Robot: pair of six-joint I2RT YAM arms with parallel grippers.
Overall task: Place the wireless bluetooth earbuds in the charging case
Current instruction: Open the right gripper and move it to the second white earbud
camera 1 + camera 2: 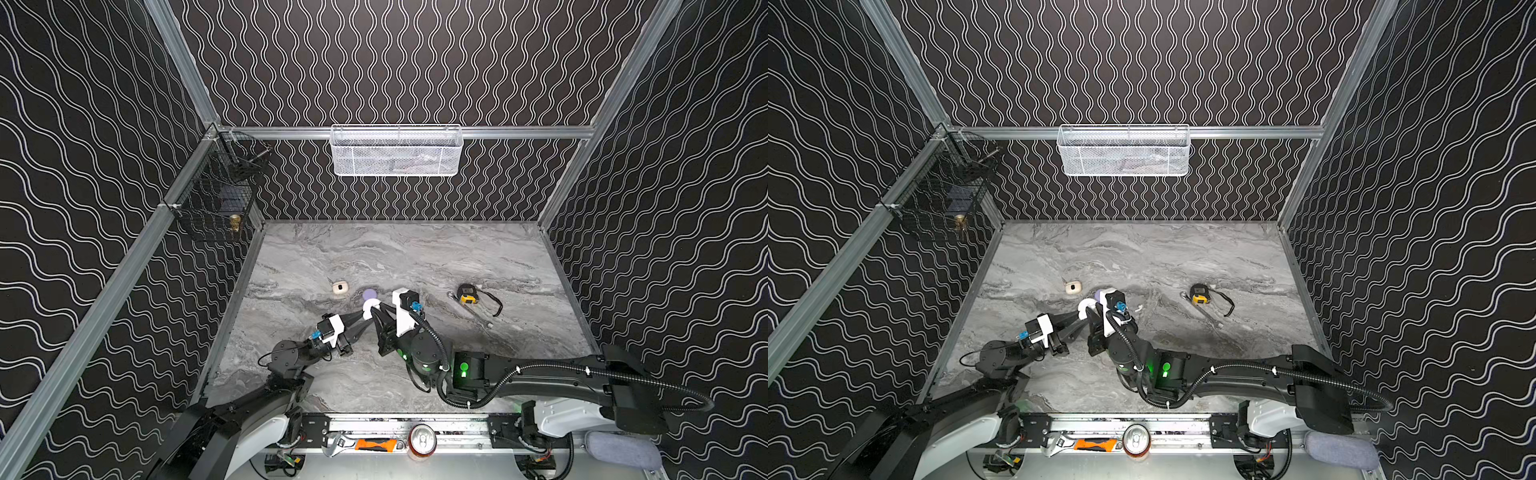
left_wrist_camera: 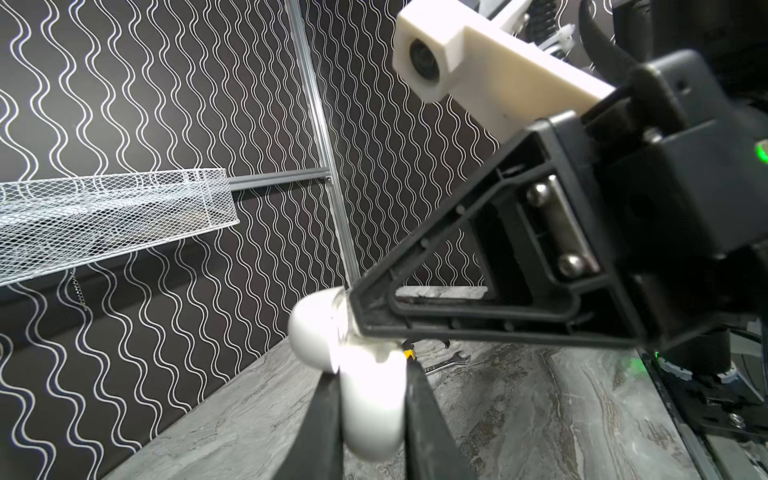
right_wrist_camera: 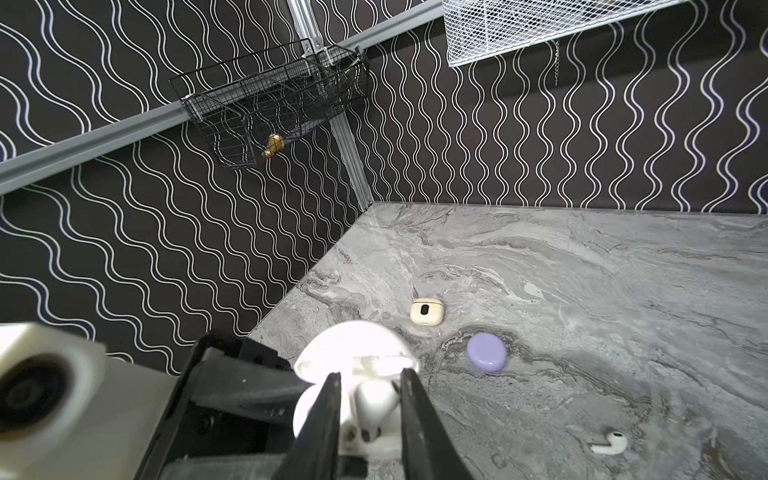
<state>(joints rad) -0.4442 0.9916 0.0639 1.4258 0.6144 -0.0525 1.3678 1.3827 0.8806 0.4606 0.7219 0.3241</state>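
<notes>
Holding the white charging case [image 2: 370, 419] by its lower body, the left fingers [image 2: 328, 399] are clamped tight on both of its flanks. The lid [image 2: 316, 332] is hinged open. The case appears lifted clear of the table [image 1: 415, 257], over the middle-left area in both top views.

The right fingers [image 3: 409, 386] reach into the open case from the opposite side and stand at a narrow gap. One white earbud [image 3: 374, 401] sits between them, head up and stem down in the case's well. It lies against one finger, with a sliver of space at the other. I cannot tell whether they are pressing it.

A second earbud [image 3: 609, 444] lies loose on the table, near the right arm's wrist and apart from everything else.

Surroundings: the lilac case [image 3: 487, 352] is just behind the held case. The cream case [image 3: 427, 312] is farther back and left, lid shut. The tape measure [image 1: 467, 293] and wrench [image 1: 473, 309] are well apart to the right. Bare table runs to the back wall and toward the front rail. The left wall is near.
</notes>
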